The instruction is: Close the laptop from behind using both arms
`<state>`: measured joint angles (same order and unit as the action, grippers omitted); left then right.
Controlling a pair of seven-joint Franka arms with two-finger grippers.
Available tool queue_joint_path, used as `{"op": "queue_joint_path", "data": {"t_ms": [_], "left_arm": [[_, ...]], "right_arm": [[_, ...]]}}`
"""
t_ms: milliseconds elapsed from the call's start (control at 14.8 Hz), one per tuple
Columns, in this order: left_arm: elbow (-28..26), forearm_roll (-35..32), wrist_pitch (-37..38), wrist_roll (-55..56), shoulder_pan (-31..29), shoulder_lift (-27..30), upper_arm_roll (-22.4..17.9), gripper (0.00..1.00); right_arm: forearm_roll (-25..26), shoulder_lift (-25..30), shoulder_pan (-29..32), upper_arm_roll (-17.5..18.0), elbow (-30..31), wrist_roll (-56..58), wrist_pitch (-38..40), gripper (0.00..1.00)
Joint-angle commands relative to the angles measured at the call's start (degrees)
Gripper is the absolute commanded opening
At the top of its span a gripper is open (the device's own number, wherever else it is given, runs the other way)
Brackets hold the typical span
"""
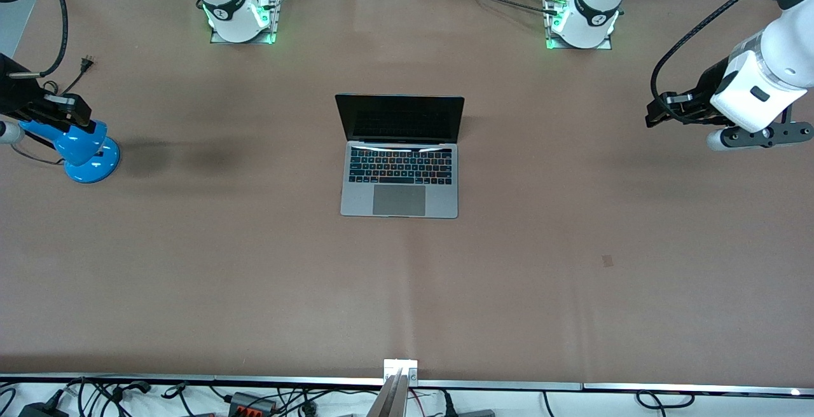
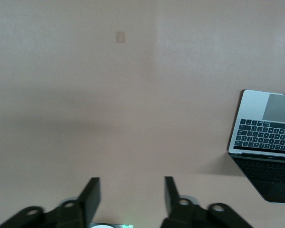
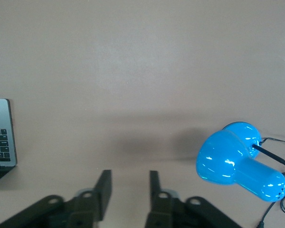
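The grey laptop [image 1: 399, 175] stands open in the middle of the brown table, its black screen upright and facing the front camera. It also shows at the edge of the left wrist view [image 2: 268, 142] and of the right wrist view [image 3: 0, 137]. My left gripper [image 1: 661, 112] hangs open and empty over the table at the left arm's end, well apart from the laptop; its fingers [image 2: 91, 194] show bare table between them. My right gripper [image 1: 60, 109] hangs open and empty at the right arm's end, over a blue lamp; its fingers [image 3: 104, 187] hold nothing.
A blue desk lamp [image 1: 82, 150] with a black cord stands at the right arm's end of the table; it also shows in the right wrist view [image 3: 237, 164]. The arm bases [image 1: 238, 13] [image 1: 582, 20] stand along the table's edge farthest from the front camera.
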<state>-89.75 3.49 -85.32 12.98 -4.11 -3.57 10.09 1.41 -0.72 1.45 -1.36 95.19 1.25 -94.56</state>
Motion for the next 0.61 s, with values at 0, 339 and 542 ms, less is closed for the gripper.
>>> {"op": "queue_joint_path", "data": {"t_ms": [0, 339, 542], "left_arm": [[0.72, 1.08, 1.91, -3.29, -0.29, 0.41, -0.07, 0.0], [0.63, 2.22, 1.39, -2.96, -0.2, 0.32, 0.1, 0.02], [0.19, 3.63, 1.91, -1.13, 0.15, 0.67, 0.28, 0.01]], "right_arm": [[0.09, 0.64, 0.4, 0.74, 0.97, 0.85, 0.16, 0.0], [0.0, -0.59, -2.32, 0.83, 1.05, 0.77, 2.34, 0.0], [-0.88, -2.17, -6.1, 0.83, 1.23, -0.02, 5.87, 0.0]]}}
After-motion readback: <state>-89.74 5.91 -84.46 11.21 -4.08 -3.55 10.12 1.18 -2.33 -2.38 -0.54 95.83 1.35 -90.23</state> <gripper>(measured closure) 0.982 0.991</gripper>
